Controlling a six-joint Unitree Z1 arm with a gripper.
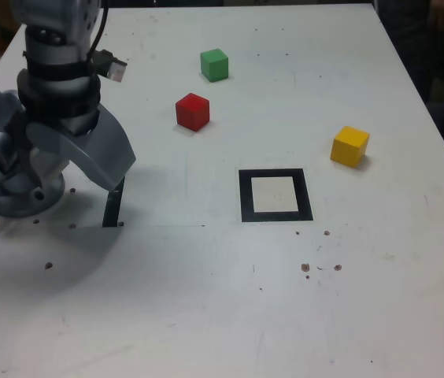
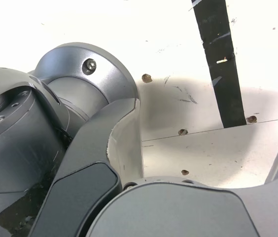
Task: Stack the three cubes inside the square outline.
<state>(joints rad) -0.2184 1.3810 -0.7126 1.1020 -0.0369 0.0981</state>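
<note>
I read the arm as parked, folded by its base at the exterior view's left, far from the work; its gripper [image 1: 100,153] hangs over a thin black tape strip [image 1: 113,206], carrying nothing, whether wide or narrow I cannot tell; the red cube [image 1: 193,111], green cube [image 1: 214,64] and yellow cube [image 1: 350,146] lie apart outside the empty square outline [image 1: 275,195], so no stacking is begun.
</note>
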